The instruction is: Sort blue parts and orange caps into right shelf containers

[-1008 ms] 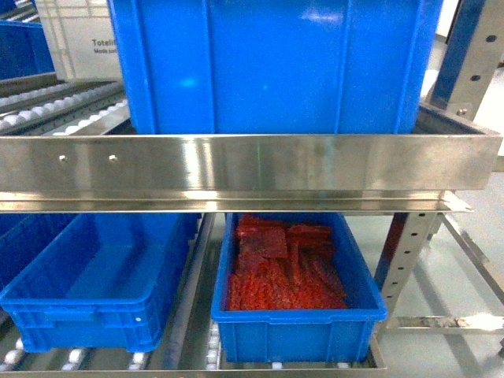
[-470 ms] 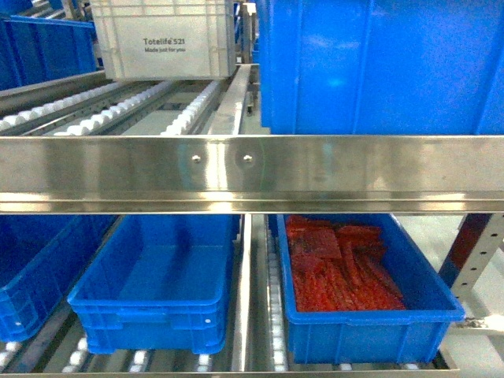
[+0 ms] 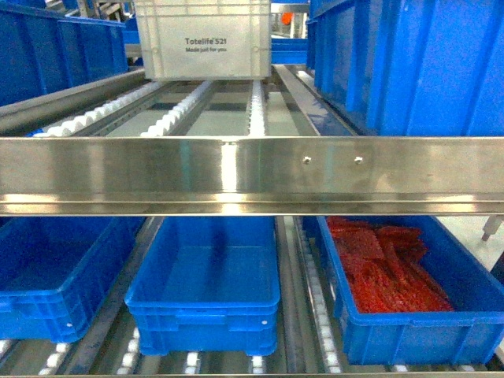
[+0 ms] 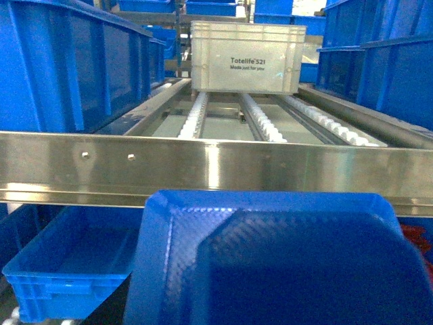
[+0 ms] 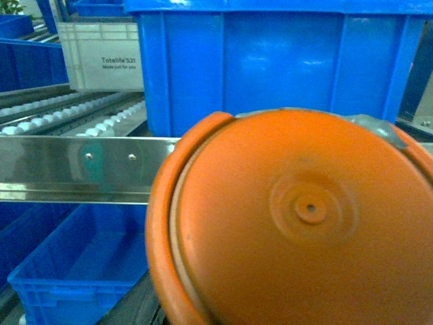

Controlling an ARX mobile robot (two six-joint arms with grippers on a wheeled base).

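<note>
While a blue part [image 4: 284, 264] fills the left wrist view and an orange cap [image 5: 298, 217] the right, neither hand shows, so I cannot tell their grip. Below the steel rail [image 3: 236, 169], one blue crate [image 3: 409, 335] holds red pieces [image 3: 390, 268].

The head camera faces the shelf rack level-on, with its steel rail [image 3: 236, 173] across mid-frame. Both wrist cameras look forward at the same rail, each lens largely blocked by something very close. All three views share the white crate [image 3: 203, 39] behind.
</note>
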